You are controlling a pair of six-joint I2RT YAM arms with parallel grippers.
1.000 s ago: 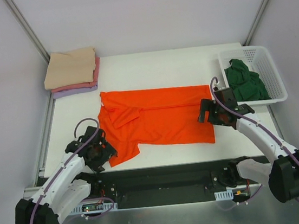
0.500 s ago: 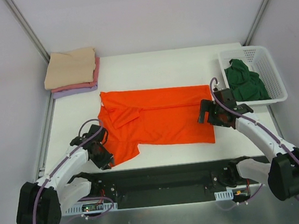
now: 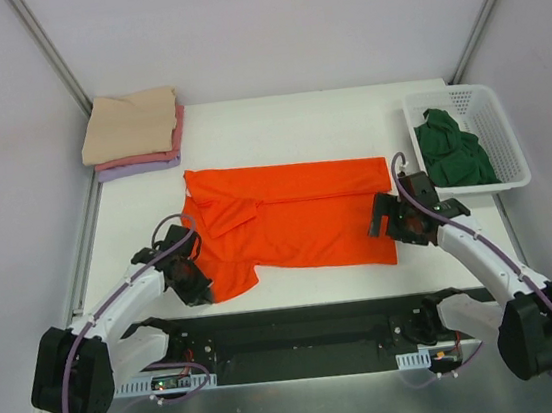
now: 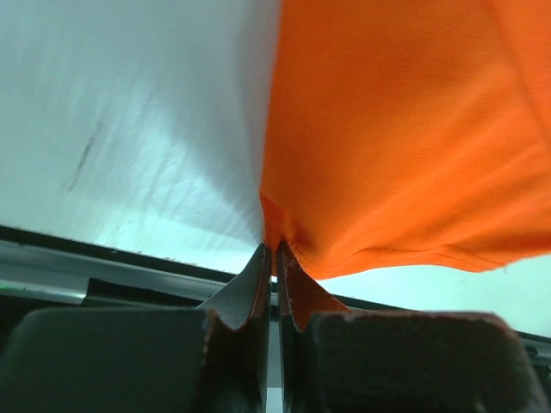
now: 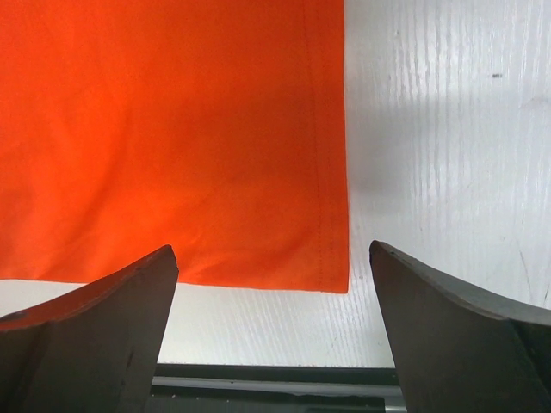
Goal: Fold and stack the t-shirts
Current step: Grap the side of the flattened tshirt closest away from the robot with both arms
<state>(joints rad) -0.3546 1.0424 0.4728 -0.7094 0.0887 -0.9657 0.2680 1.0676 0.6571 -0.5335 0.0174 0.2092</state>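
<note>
Left end effector (image 4: 274, 251): clenched on the near left corner of the bright orange cloth t-shirt (image 3: 298, 219), with the hem bunched between its fingers.
Right end effector (image 5: 274, 254): released, with its fingers spread wide either side of the shirt's near right corner.
Shirt position: it lay spread on the white tabletop (image 3: 296, 123), between the two end effectors.
Beyond the right end effector: a crumpled dark green t-shirt (image 3: 453, 149) sat inside the white plastic mesh basket (image 3: 510, 142).
Well beyond the left end effector: a folded beige t-shirt (image 3: 130, 124) topped a pink t-shirt (image 3: 180, 128) and a lavender t-shirt (image 3: 140, 168).
</note>
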